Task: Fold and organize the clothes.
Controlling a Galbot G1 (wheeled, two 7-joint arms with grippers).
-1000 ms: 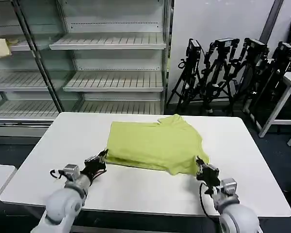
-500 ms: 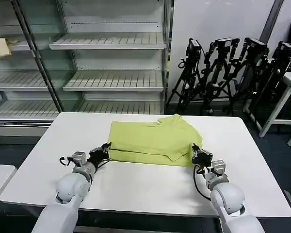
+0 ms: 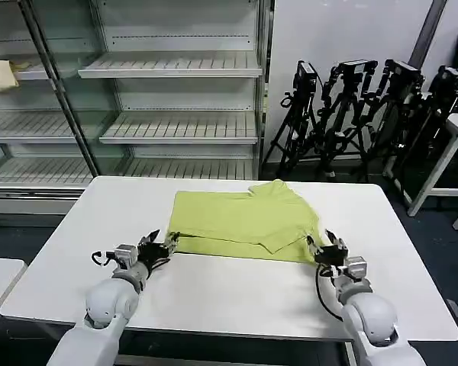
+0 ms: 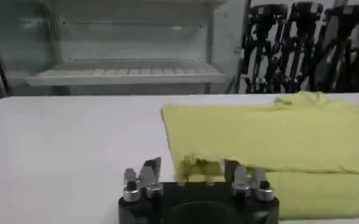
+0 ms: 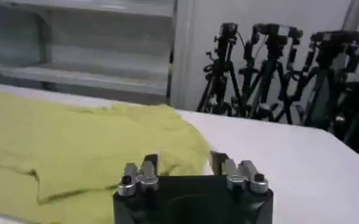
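1. The lime shirt (image 3: 244,221) is seen folded on the white table (image 3: 214,297) — toward the far middle.
2. The left gripper (image 3: 162,248) is held at the shirt's near left corner, fingers parted, nothing gripped.
3. The right gripper (image 3: 327,248) is placed at the near right corner — likewise spread and empty.

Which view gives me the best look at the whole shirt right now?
The head view: it shows the entire shirt on the table, folded edge and both near corners included. The left wrist view shows its left near corner beyond the open left gripper; the right wrist view shows its right side by the open right gripper.
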